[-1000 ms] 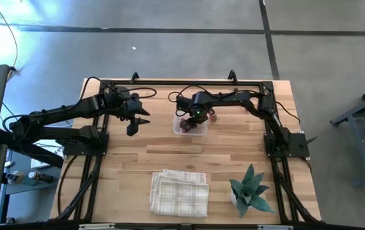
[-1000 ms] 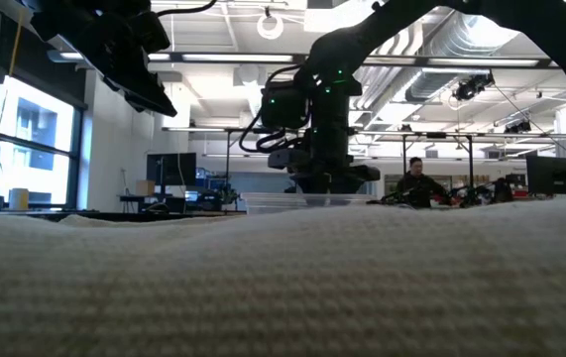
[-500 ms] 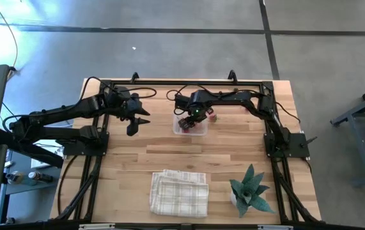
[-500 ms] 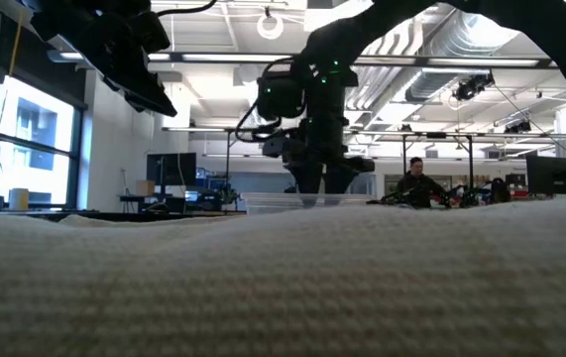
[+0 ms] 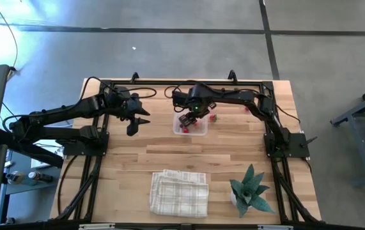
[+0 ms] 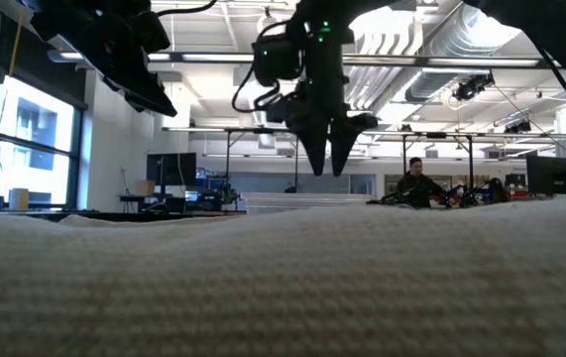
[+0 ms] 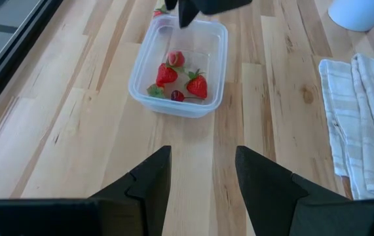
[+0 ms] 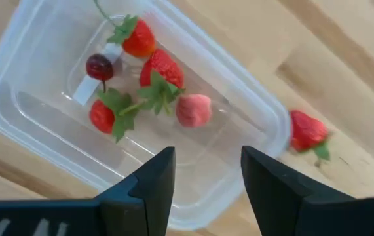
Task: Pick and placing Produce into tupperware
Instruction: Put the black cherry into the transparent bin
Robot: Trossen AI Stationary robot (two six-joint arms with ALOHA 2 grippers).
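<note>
The clear tupperware (image 5: 201, 131) stands on the wooden table behind its middle. It holds several pieces of produce: red strawberries (image 8: 164, 69), a pale pink one (image 8: 193, 110) and a dark cherry (image 8: 99, 65). One more strawberry (image 8: 308, 130) lies on the table just outside its right wall. My right gripper (image 6: 329, 169) hangs open above the tupperware (image 8: 56, 131), fingers pointing down, nothing between them. My left gripper (image 5: 139, 122) waits open in the air to the left of the tupperware (image 7: 141, 85).
A folded white checked cloth (image 5: 179, 191) lies near the front edge, and a small potted plant (image 5: 249, 191) stands to its right. A black frame (image 5: 169, 83) runs along the table's back and sides. Bare wood lies between tupperware and cloth.
My right gripper has risen straight up out of the tupperware, its fingers still pointing down and nothing coming up with them. The tupperware and the produce inside stay where they were.
</note>
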